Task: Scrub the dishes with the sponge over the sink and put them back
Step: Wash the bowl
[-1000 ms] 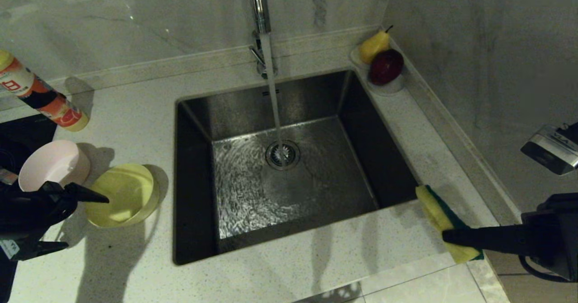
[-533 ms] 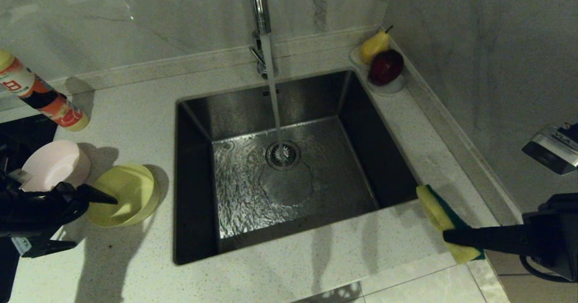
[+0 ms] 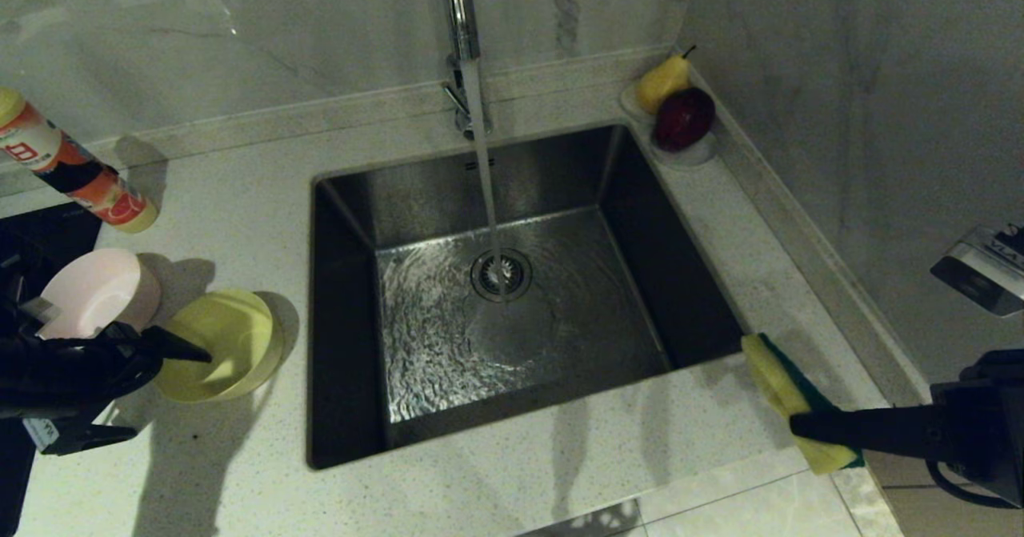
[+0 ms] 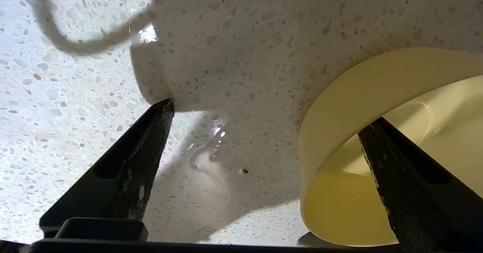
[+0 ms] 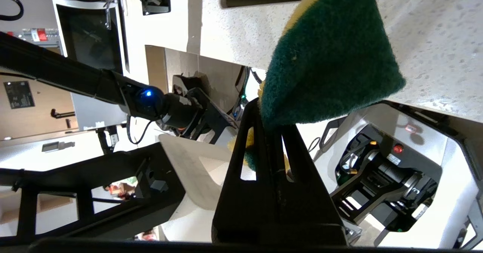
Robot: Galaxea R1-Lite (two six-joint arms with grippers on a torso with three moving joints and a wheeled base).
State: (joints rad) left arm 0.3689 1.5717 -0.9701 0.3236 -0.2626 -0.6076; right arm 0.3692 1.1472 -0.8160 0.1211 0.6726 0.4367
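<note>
While water runs into the sink (image 3: 512,345), right hand (image 3: 796,426) at 4 o'clock grips the sponge (image 3: 780,389), left hand (image 3: 156,393) at 9 o'clock gapes across the yellow bowl (image 3: 220,345) rim on the desk (image 3: 240,201). Pink bowl (image 3: 92,289) beside it. No scrubbing visibly begun.

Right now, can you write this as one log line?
left pincer: open, straddling yellow bowl rim | right pincer: shut on sponge | tap: running

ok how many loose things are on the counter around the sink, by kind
bowls: 2, pink bowl and yellow bowl
sponge: 1, held over the counter edge
bottle: 1
fruit: 2, pear and dark red fruit
saucer: 1
total: 7
</note>
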